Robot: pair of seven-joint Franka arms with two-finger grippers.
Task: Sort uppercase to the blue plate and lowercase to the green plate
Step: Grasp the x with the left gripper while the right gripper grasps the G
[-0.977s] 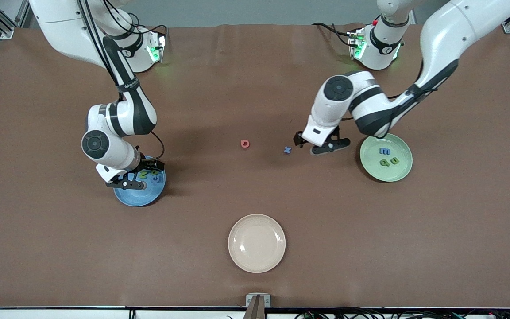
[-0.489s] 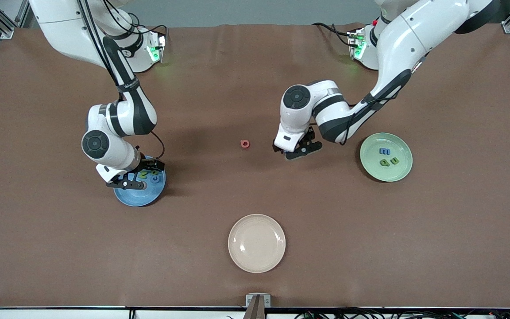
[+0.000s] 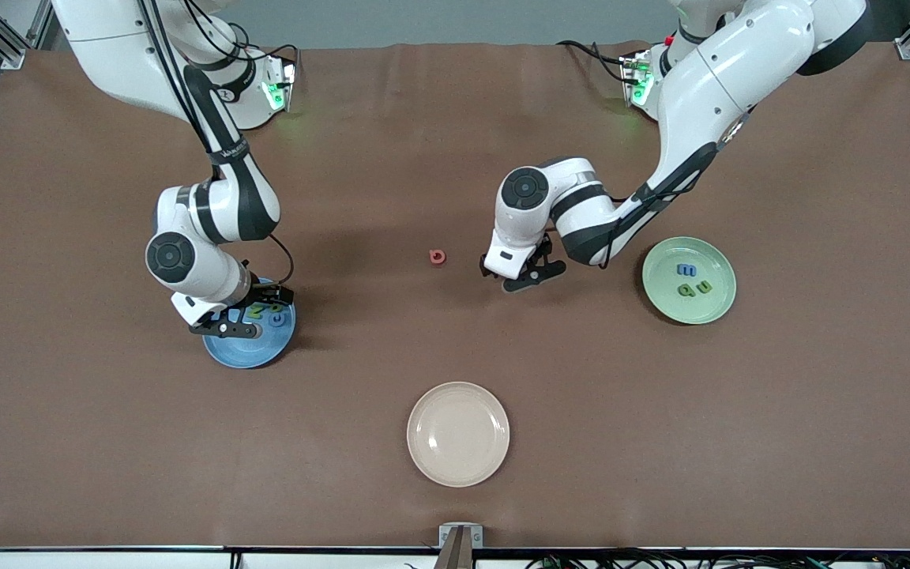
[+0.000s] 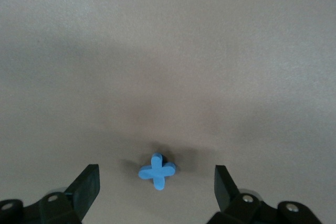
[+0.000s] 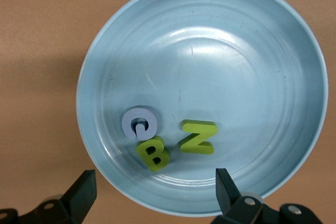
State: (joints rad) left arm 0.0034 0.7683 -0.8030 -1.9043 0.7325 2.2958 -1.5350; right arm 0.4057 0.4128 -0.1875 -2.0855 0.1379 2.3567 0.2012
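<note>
Blue foam x (image 4: 156,170) lies flat on the brown table (image 3: 455,348), and we see it only through the left wrist view, between the spread fingers of the left end effector (image 4: 156,187), touching neither; from the front the left end effector (image 3: 524,273) and its wrist cover the x entirely. That end effector is open and low over the table, between the red Q (image 3: 438,256) and the green plate (image 3: 712,312). On the green plate we make out three small letters, a blue m (image 3: 686,270), an olive q (image 3: 686,290) and an olive u (image 3: 705,287), though at this distance their shapes are hard to read. Over the blue plate (image 3: 253,356) hangs the right end effector (image 3: 243,316), open too, hiding part of the plate in the front view. Its wrist view shows the blue plate (image 5: 262,51) holding G (image 5: 139,123), B (image 5: 153,153) and N (image 5: 197,137) close together, G and B touching. A beige plate (image 3: 458,434) sits nearest the front camera.
</note>
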